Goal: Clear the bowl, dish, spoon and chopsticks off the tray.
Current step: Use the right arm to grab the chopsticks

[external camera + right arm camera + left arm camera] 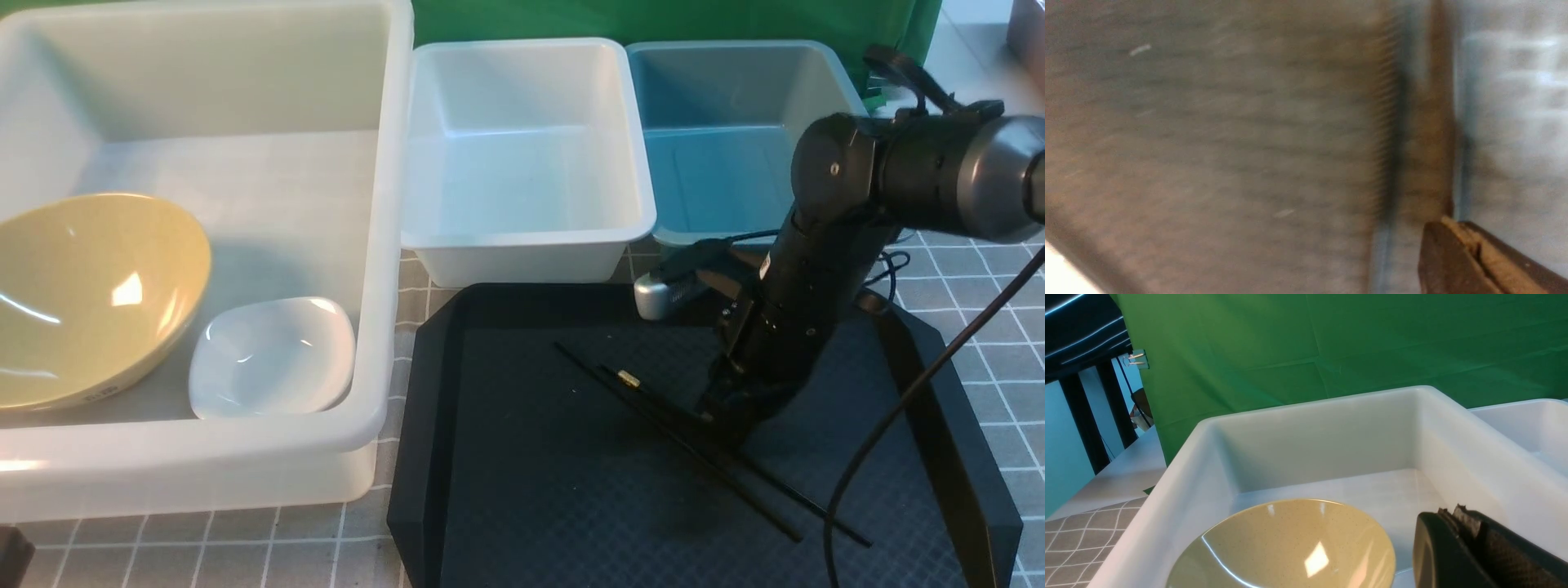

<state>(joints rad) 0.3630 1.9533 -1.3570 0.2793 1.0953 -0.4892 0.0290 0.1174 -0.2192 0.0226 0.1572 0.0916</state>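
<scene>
Right gripper (722, 418) touching chopsticks (629, 379) lying side by side on tray (506, 474), lower right of frame. Pads looking pressed together in blurred wrist view, nothing between. Best opening, straddling both sticks mid-length, squeezing level. Left gripper (1447, 516) closed, held up short of big white bin, left.

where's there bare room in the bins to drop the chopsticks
The small white bin and blue bin are bare. The big white bin is free across its far half; its near end is crowded by the bowl and dish.
</scene>
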